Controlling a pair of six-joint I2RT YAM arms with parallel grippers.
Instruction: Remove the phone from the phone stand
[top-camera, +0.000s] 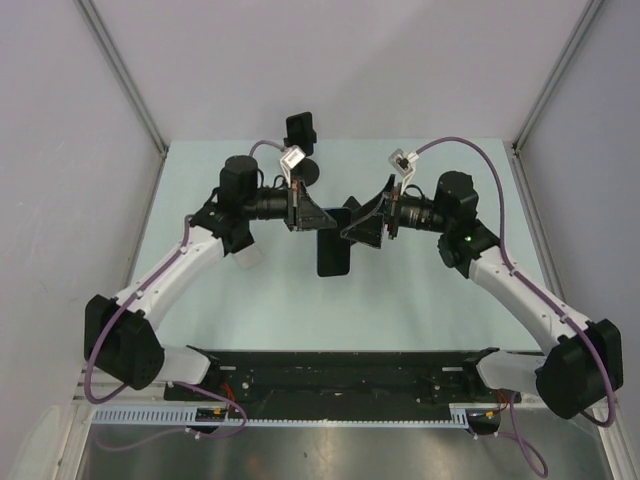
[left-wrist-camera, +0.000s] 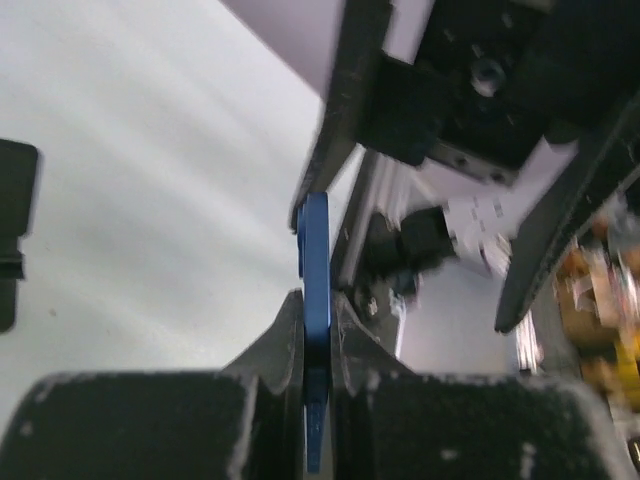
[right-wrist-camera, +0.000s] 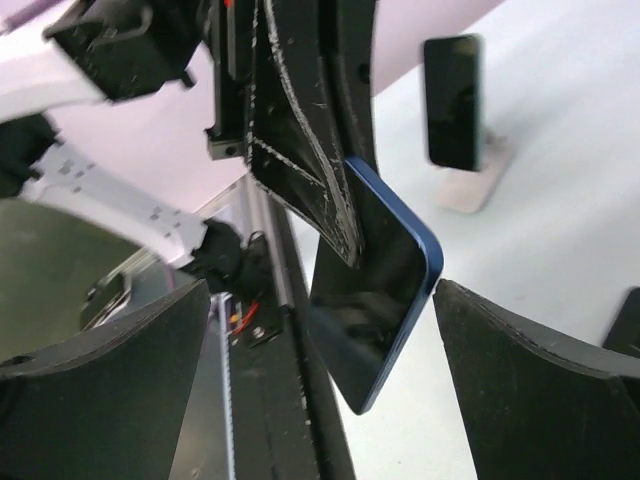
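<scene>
The phone (top-camera: 333, 255), dark-screened with a blue edge, hangs in the air over the middle of the table, off any stand. My left gripper (top-camera: 318, 222) is shut on its top end. In the left wrist view the blue edge (left-wrist-camera: 314, 250) is pinched between my fingers (left-wrist-camera: 345, 335). My right gripper (top-camera: 362, 225) is open beside the phone. In the right wrist view the phone (right-wrist-camera: 385, 290) lies between my spread fingers (right-wrist-camera: 520, 380), its corner close to one. A black stand (top-camera: 302, 130) is at the back.
A dark upright slab on a white base (right-wrist-camera: 455, 110) stands to the left; its white part (top-camera: 248, 255) shows under my left arm. A black rail (top-camera: 340, 365) runs along the near edge. White walls with metal posts enclose the table.
</scene>
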